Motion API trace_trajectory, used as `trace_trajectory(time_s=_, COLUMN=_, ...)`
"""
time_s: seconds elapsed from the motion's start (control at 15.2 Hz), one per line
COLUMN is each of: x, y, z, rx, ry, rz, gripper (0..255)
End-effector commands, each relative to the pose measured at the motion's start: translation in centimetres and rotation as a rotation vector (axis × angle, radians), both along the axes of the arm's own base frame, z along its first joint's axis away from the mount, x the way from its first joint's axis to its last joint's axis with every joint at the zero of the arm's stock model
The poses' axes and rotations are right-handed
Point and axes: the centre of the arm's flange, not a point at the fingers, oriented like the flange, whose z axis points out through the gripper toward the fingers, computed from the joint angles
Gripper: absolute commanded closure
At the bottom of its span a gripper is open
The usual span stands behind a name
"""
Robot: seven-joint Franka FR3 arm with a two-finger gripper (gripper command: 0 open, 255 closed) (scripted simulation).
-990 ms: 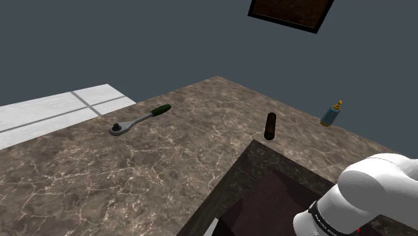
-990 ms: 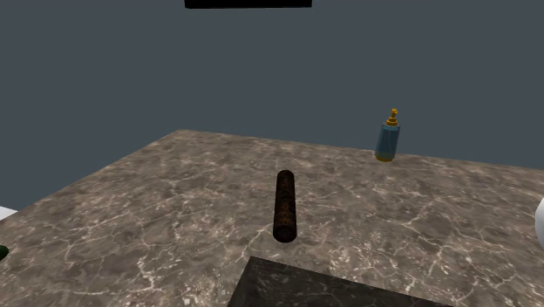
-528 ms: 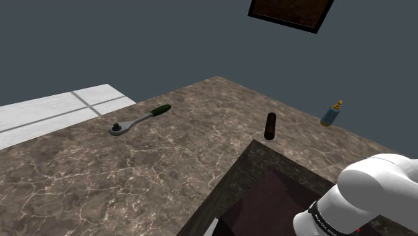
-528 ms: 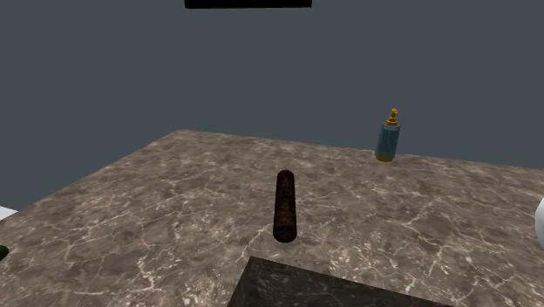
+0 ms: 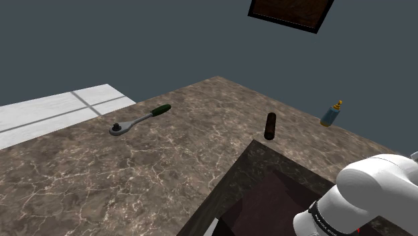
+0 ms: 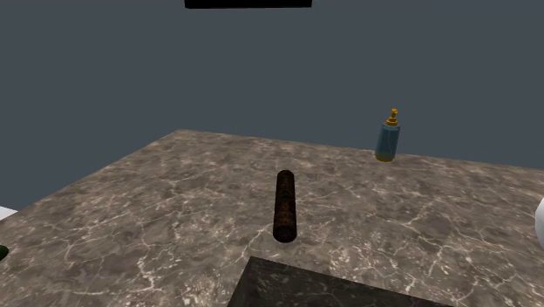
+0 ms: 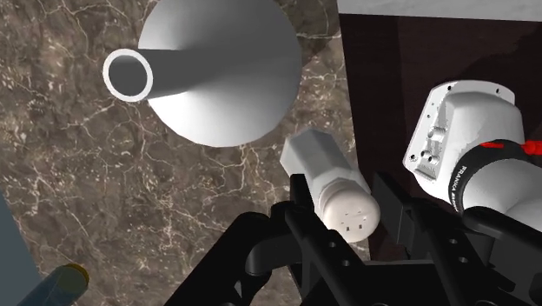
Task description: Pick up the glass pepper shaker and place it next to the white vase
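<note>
In the wrist view a pale shaker (image 7: 323, 165) with a hexagonal base and a holed cap stands between the two black fingers of my gripper (image 7: 343, 198), which clasp its sides. The holed cap faces the camera. Just beyond the shaker stands the white vase (image 7: 217, 74), a wide cone with a narrow round mouth, on the brown marble counter (image 7: 78, 174). The shaker's base lies close to the vase's lower edge. A sliver of the white vase (image 6: 540, 222) shows at the second exterior view's right edge. My arm's white elbow (image 5: 375, 188) fills the shoulder view's lower right.
A dark brown cylinder (image 5: 270, 125) lies mid-counter, also seen as the cylinder (image 6: 285, 205). A blue bottle with a yellow top (image 5: 331, 114) stands near the far edge, the same bottle (image 6: 389, 137) (image 7: 52, 282). A ratchet wrench (image 5: 137, 121) lies to the left. The dark stand (image 5: 268, 194) sits beside the arm.
</note>
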Motion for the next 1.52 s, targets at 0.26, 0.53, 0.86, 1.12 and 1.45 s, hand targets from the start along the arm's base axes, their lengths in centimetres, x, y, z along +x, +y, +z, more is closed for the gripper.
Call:
trace_trajectory(time_s=0.26, x=0.0, y=0.0, z=-3.2, rx=0.0, ry=0.0, rz=0.0, gripper=255)
trace_trajectory(time_s=0.53, x=0.0, y=0.0, z=-5.3, rx=0.0, ry=0.0, rz=0.0, gripper=255)
trace_trajectory(time_s=0.86, x=0.0, y=0.0, z=-8.0, rx=0.0, ry=0.0, rz=0.0, gripper=255)
trace_trajectory(time_s=1.12, x=0.0, y=0.0, z=-10.1, rx=0.0, ry=0.0, rz=0.0, gripper=255)
trace_trajectory(time_s=1.45, x=0.0, y=0.0, z=-12.7, rx=0.0, ry=0.0, rz=0.0, gripper=255)
